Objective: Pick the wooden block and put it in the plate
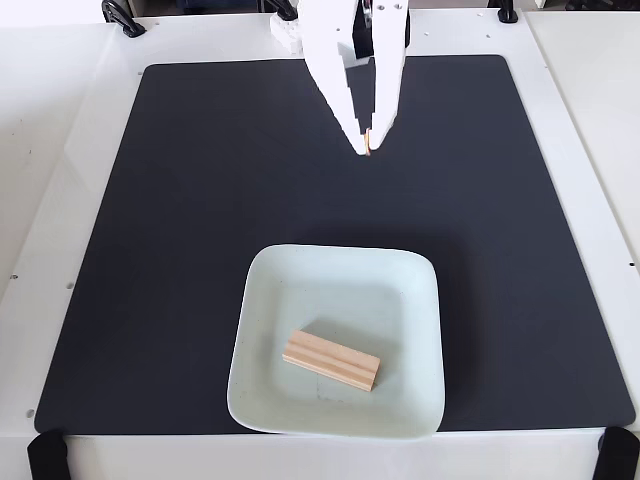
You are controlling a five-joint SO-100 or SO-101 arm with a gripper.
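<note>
The wooden block, a small light-tan bar with lengthwise grain stripes, lies flat inside the plate, towards its near side. The plate is a pale mint-white square dish at the front middle of the black mat. My white gripper hangs over the far part of the mat, well behind the plate. Its two fingers meet at the tips and hold nothing.
A black mat covers most of the white table. Black clamps sit at the table's far edge and at the near corners. The arm's white base stands at the far middle.
</note>
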